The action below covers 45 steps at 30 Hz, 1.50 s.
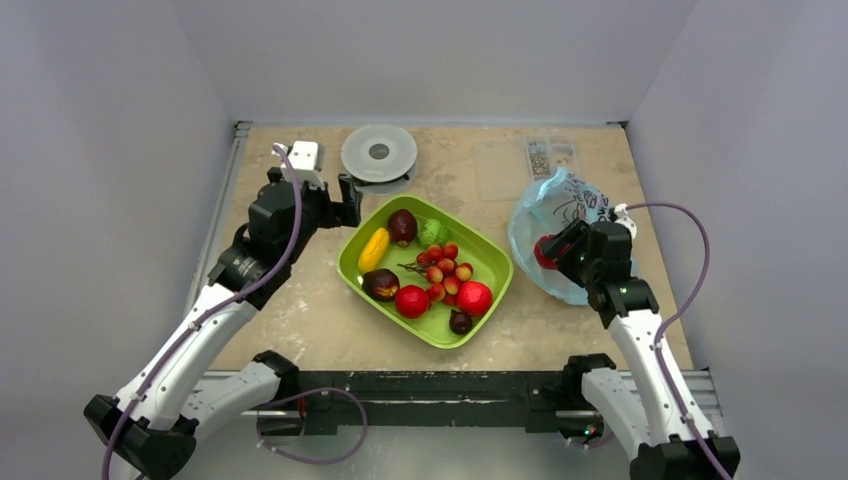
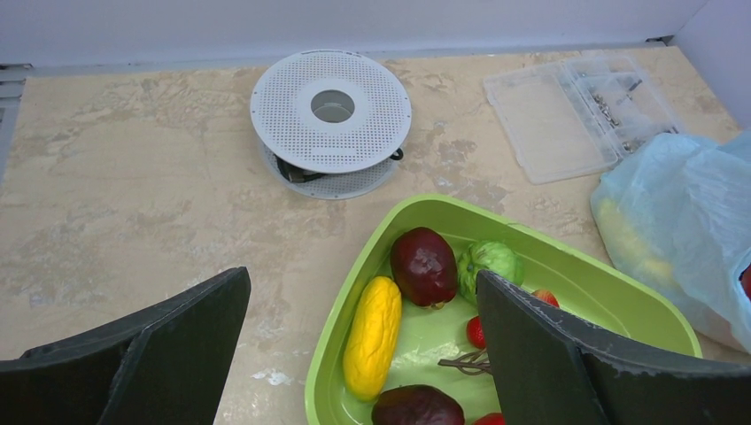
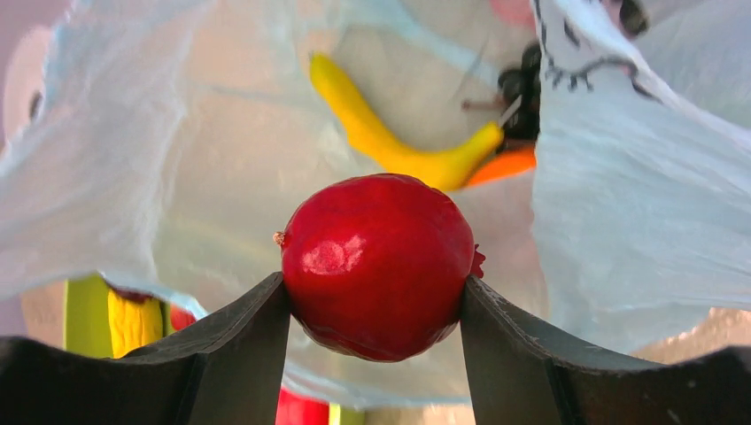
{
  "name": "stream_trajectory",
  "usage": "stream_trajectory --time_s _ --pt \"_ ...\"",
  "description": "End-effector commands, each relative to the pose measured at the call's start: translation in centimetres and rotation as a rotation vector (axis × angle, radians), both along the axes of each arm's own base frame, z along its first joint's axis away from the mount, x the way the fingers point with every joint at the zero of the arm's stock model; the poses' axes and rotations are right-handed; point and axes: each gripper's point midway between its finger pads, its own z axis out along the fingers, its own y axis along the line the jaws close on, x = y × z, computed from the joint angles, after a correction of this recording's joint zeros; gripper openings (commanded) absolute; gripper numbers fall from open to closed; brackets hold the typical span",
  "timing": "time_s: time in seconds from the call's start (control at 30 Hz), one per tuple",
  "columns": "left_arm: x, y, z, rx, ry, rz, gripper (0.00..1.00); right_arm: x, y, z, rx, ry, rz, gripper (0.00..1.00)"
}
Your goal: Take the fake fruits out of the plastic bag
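The thin crinkly plastic bag (image 1: 540,205) is pale translucent blue, printed with dark scribbled lines and a touch of pink. The glossy round plastic fruit (image 3: 379,264) is deep red with a pale sheen. Inside the bag, the curved plastic banana (image 3: 390,142) is yellow and the smooth orange fruit (image 3: 507,165) a bright orange. The shallow plastic tray (image 2: 443,202) is lime green, the stone-look tabletop (image 2: 133,195) mottled beige, and the round perforated disc (image 2: 330,111) white, evenly dotted with holes.
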Motion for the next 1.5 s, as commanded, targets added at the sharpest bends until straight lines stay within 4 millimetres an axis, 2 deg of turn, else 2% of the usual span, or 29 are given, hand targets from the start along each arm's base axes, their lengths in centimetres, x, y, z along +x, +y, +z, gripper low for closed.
stream_trajectory --time_s 0.0,0.1,0.27,0.33,0.4,0.53,0.67,0.8,0.93,1.1,1.23,1.33,1.47 --pt "-0.1 0.1 2.8 -0.065 -0.062 0.003 1.00 -4.5 2.9 -2.1 0.119 0.152 0.123 0.00" --pt "0.0 -0.1 2.5 -0.061 -0.048 0.001 1.00 -5.7 2.8 -0.1 0.092 0.116 0.153 0.00" --pt "0.0 0.0 2.5 -0.057 -0.051 0.004 1.00 -7.0 2.8 4.9 0.041 0.018 0.224 0.00" --pt "0.0 0.1 2.5 -0.054 -0.052 0.007 1.00 -7.1 3.8 6.9 0.038 -0.047 0.308 0.00" --pt "0.1 0.1 2.5 -0.052 -0.052 0.010 1.00 -7.3 6.0 7.7 0.081 -0.054 0.451 0.00" --pt "0.2 -0.2 2.3 -0.053 -0.043 0.000 1.00 -8.2 8.8 6.9 0.079 -0.026 0.638 0.00" --pt "0.4 -0.5 1.9 -0.052 -0.028 -0.007 1.00 -9.6 14.4 6.8 0.090 -0.035 0.792 0.00" --pt "0.6 -0.4 1.6 -0.041 -0.020 0.002 1.00 -10.3 18.6 7.2 0.038 -0.054 0.846 0.00" --pt "0.6 -0.2 1.7 -0.039 -0.025 0.007 1.00 -8.5 22.9 6.8 -0.019 -0.094 0.844 0.00" --pt "0.4 0.6 2.3 -0.025 -0.050 0.036 1.00 -4.7 27.9 6.4 -0.155 -0.162 0.750 0.00" --pt "0.0 1.5 2.9 -0.014 -0.081 0.065 1.00 -2.1 31.5 4.4 -0.232 -0.155 0.755 0.00" --pt "-0.1 2.0 3.3 -0.003 -0.097 0.079 1.00 -0.6 32.6 2.6 -0.343 -0.109 0.758 0.05" --pt "-0.4 2.2 3.9 -0.010 -0.113 0.078 1.00 0.4 33.4 0.3 -0.409 -0.078 0.762 0.13"
